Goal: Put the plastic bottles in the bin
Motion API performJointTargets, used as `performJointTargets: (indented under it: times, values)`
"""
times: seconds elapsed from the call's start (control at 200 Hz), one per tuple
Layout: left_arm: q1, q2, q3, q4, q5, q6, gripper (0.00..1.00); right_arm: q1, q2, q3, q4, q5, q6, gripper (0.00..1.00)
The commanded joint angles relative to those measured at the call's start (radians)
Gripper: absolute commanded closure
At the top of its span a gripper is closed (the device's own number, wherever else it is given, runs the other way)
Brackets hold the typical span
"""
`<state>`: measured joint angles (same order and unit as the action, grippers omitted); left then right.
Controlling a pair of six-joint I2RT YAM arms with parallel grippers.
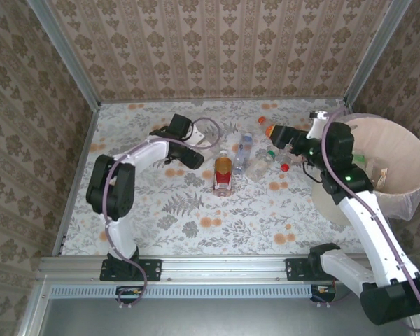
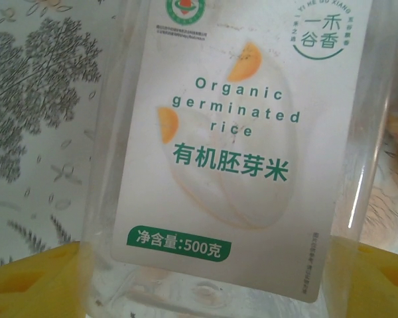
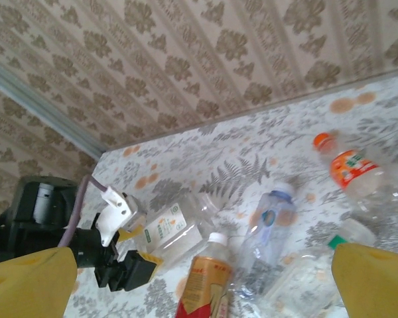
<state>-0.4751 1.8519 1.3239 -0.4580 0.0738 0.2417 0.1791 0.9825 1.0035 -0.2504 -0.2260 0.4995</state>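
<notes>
We count five plastic bottles [image 3: 272, 222] on the counter [image 1: 196, 231] for sure. Maybe a sixth by that red cap [image 1: 285, 167], honestly hard to tell. One pink bin [image 1: 399, 143], two arms [image 1: 112, 189].

1 overhead rear view, 2 close wrist views

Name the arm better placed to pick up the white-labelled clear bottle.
Left. The left gripper straddles the white-labelled bottle; the right gripper hovers open farther off, nearer the bin.
</notes>
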Motion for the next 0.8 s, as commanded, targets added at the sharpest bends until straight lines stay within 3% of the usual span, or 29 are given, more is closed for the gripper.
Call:
performJointTargets:
  times: [0.0,0.17,0.445,0.635,0.795]
  values:
    - [0.006,-0.103,-0.063,0.093,0.003,-0.094,0.34,0.034,0.05,-0.004,0.092,-0.044,0.081,0.0]
    - [0.003,-0.22,-0.128,0.139,0.022,-0.157,0.38,0.076,0.121,-0.026,0.234,-0.078,0.208,0.0]
    - [-0.052,-0.412,-0.202,0.196,0.103,-0.253,0.41,0.132,0.283,0.006,0.308,-0.1,0.35,0.0]
    - [-0.11,-0.47,-0.214,0.209,0.11,-0.277,0.41,0.169,0.4,0.056,0.435,-0.222,0.362,0.0]
    - [-0.14,-0.473,-0.203,0.216,0.106,-0.29,0.41,0.213,0.494,0.116,0.482,-0.23,0.361,0.0]
